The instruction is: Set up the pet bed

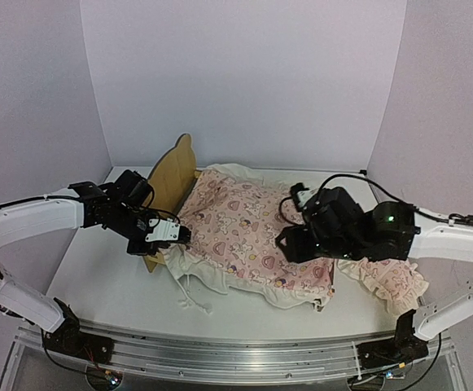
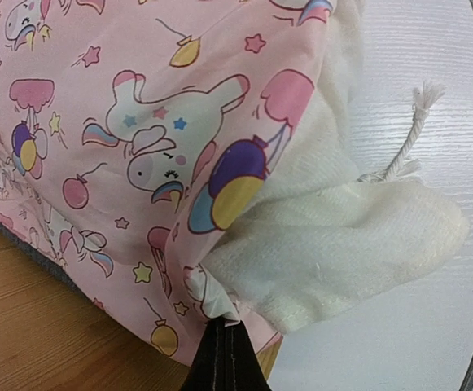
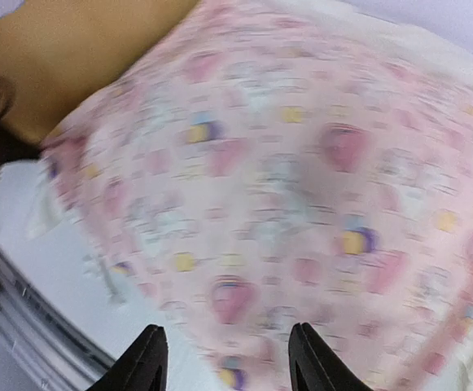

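Note:
The pet bed stands mid-table, its pale-wood eared headboard (image 1: 173, 173) at the left. A pink print quilt (image 1: 252, 232) with a white fleecy underside covers the frame. My left gripper (image 1: 183, 235) is at the quilt's near-left corner, beside the headboard. In the left wrist view it (image 2: 225, 324) is shut on a fold of the quilt (image 2: 138, 147), over the wood (image 2: 41, 326). My right gripper (image 1: 289, 244) hovers over the quilt's right half. The right wrist view is blurred, but its fingers (image 3: 146, 358) stand apart with nothing between them above the quilt (image 3: 285, 179).
A ruffled pink pillow (image 1: 392, 281) lies on the table right of the bed, under my right arm. A white cord (image 2: 407, 138) trails from the fleece onto the white table (image 1: 106, 277). A metal rail (image 1: 220, 350) runs along the near edge. Walls close off the left, right and back.

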`<state>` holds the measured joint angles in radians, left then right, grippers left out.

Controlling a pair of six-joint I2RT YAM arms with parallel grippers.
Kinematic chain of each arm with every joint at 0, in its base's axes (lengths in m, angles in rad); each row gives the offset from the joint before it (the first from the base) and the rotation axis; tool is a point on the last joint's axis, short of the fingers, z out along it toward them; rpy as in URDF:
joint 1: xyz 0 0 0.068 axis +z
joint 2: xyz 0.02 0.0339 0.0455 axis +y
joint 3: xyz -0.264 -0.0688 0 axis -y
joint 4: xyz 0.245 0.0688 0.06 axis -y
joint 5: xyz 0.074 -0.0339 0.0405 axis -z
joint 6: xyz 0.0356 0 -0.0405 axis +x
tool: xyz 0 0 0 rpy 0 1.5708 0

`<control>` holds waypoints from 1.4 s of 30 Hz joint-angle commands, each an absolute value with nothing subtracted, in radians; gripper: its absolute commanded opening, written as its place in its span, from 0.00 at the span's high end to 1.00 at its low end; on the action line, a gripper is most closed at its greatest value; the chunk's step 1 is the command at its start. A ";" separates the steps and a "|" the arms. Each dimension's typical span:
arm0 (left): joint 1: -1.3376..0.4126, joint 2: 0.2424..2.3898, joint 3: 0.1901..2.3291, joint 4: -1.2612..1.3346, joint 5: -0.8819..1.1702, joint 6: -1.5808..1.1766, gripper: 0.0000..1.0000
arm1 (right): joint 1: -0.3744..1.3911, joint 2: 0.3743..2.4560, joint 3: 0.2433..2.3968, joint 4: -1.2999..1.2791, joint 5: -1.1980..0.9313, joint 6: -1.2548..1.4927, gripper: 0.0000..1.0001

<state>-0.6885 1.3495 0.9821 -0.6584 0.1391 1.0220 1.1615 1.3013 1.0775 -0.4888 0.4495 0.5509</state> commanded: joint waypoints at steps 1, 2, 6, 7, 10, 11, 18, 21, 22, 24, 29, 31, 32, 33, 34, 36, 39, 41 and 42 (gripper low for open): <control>-0.671 1.311 0.993 -0.671 0.041 1.032 1.00 | 1.032 1.246 1.027 -0.875 0.627 0.845 0.46; -0.670 1.314 0.992 -0.669 0.038 1.026 1.00 | 0.991 1.249 1.016 -0.886 0.596 0.851 0.45; -0.668 1.320 0.993 -0.656 0.012 1.014 1.00 | 0.888 1.288 0.996 -0.897 0.522 0.845 0.45; -0.666 1.319 0.992 -0.655 0.010 1.018 1.00 | 0.871 1.301 0.995 -0.897 0.518 0.842 0.45; -0.656 1.318 0.974 -0.648 0.010 1.036 1.00 | 0.829 1.336 0.983 -0.849 0.484 0.813 0.47; -0.651 1.318 0.966 -0.643 0.000 1.044 1.00 | 0.814 1.349 0.974 -0.811 0.456 0.799 0.48; -0.623 1.312 0.973 -0.634 -0.086 1.095 1.00 | 0.766 1.418 0.890 -0.691 0.384 0.770 0.55; -0.611 1.295 0.954 -0.620 -0.114 1.125 1.00 | 0.730 1.427 0.874 -0.667 0.384 0.739 0.58; -0.604 1.292 0.951 -0.612 -0.120 1.134 1.00 | 0.718 1.430 0.876 -0.668 0.389 0.724 0.59; -0.584 1.295 0.944 -0.603 -0.128 1.149 1.00 | 0.690 1.439 0.886 -0.667 0.395 0.697 0.59; -0.511 1.317 0.919 -0.567 -0.121 1.195 1.00 | 0.645 1.527 0.996 -0.667 0.361 0.566 0.59; -0.508 1.326 0.928 -0.573 -0.100 1.190 1.00 | 0.626 1.581 1.039 -0.667 0.352 0.522 0.59; -0.508 1.329 0.935 -0.578 -0.086 1.185 1.00 | 0.610 1.602 1.056 -0.666 0.348 0.509 0.59; -0.508 1.330 0.941 -0.586 -0.069 1.179 1.00 | 0.589 1.618 1.069 -0.666 0.343 0.497 0.60; -0.508 1.333 0.944 -0.596 -0.050 1.175 1.00 | 0.573 1.635 1.085 -0.666 0.337 0.482 0.60; -0.508 1.335 0.942 -0.612 -0.017 1.175 1.00 | 0.554 1.668 1.119 -0.666 0.328 0.445 0.60; -0.508 1.335 0.952 -0.602 0.010 1.150 0.91 | 0.552 1.697 1.196 -0.666 0.264 0.376 0.60; -0.508 1.334 0.984 -0.607 0.042 1.127 0.83 | 0.551 1.693 1.235 -0.684 0.207 0.338 0.59; -0.508 1.328 0.999 -0.611 0.059 1.120 0.78 | 0.551 1.684 1.255 -0.695 0.198 0.328 0.59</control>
